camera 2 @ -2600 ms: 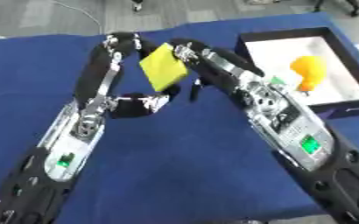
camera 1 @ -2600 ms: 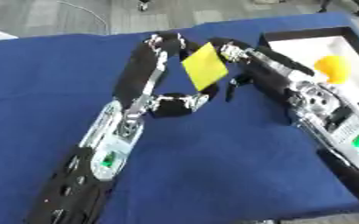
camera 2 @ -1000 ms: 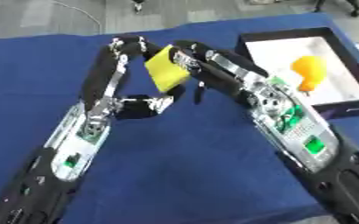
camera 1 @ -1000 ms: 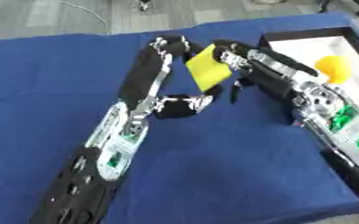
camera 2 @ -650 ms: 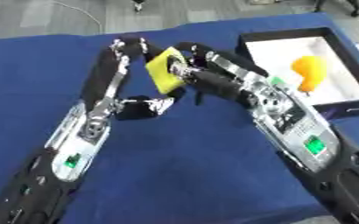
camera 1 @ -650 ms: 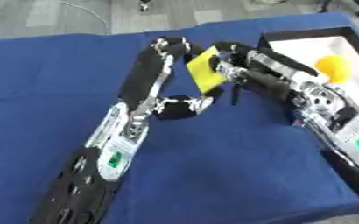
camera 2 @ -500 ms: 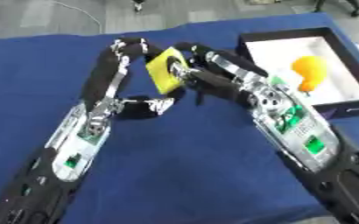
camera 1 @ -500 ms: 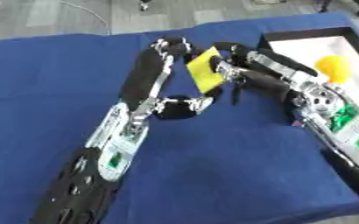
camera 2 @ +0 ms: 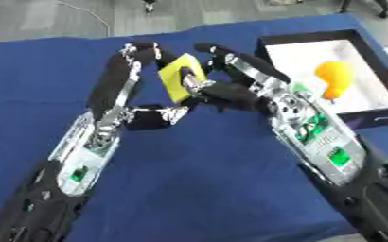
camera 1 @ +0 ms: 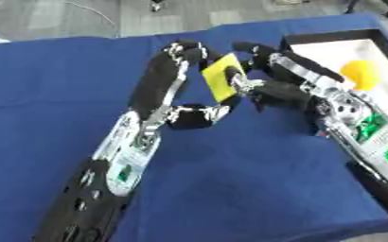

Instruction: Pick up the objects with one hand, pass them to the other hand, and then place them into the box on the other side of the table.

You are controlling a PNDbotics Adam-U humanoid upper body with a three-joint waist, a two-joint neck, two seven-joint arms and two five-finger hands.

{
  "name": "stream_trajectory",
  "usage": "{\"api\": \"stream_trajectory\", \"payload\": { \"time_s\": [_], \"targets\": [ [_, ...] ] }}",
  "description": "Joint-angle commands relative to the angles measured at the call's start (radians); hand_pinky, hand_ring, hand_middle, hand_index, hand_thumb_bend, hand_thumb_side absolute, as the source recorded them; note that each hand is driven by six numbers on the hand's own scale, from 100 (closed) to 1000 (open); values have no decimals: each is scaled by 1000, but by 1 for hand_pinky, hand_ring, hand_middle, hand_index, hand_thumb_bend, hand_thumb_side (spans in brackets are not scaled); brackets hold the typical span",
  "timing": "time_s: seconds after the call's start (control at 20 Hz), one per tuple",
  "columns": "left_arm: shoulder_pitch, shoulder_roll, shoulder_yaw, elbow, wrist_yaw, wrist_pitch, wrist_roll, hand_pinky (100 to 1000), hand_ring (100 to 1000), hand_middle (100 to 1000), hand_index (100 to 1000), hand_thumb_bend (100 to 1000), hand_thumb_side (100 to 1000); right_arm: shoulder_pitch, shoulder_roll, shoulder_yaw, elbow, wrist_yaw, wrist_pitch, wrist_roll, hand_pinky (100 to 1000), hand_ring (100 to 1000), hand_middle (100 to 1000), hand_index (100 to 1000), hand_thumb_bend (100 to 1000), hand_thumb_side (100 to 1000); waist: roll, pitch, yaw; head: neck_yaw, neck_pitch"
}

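A flat yellow block (camera 1: 218, 78) hangs tilted above the middle of the blue table (camera 1: 48, 85), between both hands. My left hand (camera 1: 160, 90) reaches up from the lower left. Its fingertips (camera 1: 189, 49) curl at the block's upper left corner and its thumb (camera 1: 201, 116) points right, just under the block. My right hand (camera 1: 284, 90) comes in from the right, its thumb lying across the block's right face and its fingers (camera 1: 251, 49) arching behind the top edge. The white-lined box (camera 2: 268, 47) stands at the far right, with an orange-yellow object (camera 2: 334, 75) inside.
The blue cloth stretches wide to the left and front of the arms. Beyond the table's far edge lies grey floor with a cable (camera 1: 90, 12). My right forearm (camera 2: 321, 142) runs along the box's near left corner.
My right hand has moved in on the yellow block, its thumb now across the block's face. The block has turned narrower and stayed about where it was. The left arm has barely moved.
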State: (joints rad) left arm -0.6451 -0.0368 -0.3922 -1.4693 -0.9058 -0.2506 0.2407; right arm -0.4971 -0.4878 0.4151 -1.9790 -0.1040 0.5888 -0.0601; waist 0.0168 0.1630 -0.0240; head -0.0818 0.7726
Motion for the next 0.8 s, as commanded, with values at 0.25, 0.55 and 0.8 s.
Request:
{"api": "stream_trajectory", "payload": {
  "time_s": [0.25, 0.55, 0.8],
  "targets": [
    [-15, -1, 14, -50, -1, -4, 14, 738, 555, 412, 654, 441, 255, -1, -16, -25, -6, -33, 22, -115, 207, 920, 236, 817, 100, 258, -19, -11, -1, 0, -3],
    [-12, 0, 21, -66, -14, -7, 26, 752, 585, 454, 691, 680, 368, 2, -14, -28, -20, -65, 25, -171, 191, 905, 210, 794, 100, 265, -20, -11, -1, 0, -3],
    [-9, -1, 27, -69, -23, -7, 34, 761, 600, 472, 712, 762, 386, 3, -11, -32, -21, -85, 17, -198, 186, 901, 202, 786, 100, 273, -21, -10, -3, 0, -3]
  ]
}}
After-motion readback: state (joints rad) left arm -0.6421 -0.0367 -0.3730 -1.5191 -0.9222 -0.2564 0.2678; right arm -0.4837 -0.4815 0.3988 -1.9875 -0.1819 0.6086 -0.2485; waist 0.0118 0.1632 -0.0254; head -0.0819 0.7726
